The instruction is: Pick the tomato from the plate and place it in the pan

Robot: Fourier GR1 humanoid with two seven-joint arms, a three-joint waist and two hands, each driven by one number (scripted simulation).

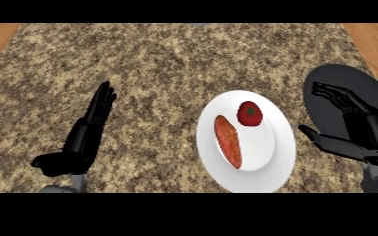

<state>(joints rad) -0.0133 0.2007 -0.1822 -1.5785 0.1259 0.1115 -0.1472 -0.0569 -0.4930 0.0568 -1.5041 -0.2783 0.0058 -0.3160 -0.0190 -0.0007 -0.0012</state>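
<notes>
Head view, the only one. White plate [284, 167] sits right of centre on the speckled counter [162, 55]. Tomato [249, 113] lies on the far part of the plate, stem spot facing up toward the camera; it is round, so no real long axis, approach direction is free. Beside it, to its left and nearer, an orange-red sausage-like piece [228, 141] lies with its long axis running near-far, slightly tilted; its far end is beside the tomato, with a clear gap between them.

Dark pan [332, 80] is at the right edge, just beside the plate's right rim, partly covered by the right hand.

Right hand [347, 125] is over the pan's near part, fingers straight and spread, thumb pointing left toward the plate, holding nothing. Tomato lies to its left, at about the same depth, near. This hand is clearly the closer one and the pan is on its side too, so judged the one to do the pick: move left, come down over the tomato, avoid nudging the sausage piece.

Left hand [85, 135] is at the left, well apart from the plate, fingers straight and together pointing far, empty, resting.

Task not started: tomato not yet grasped.
</notes>
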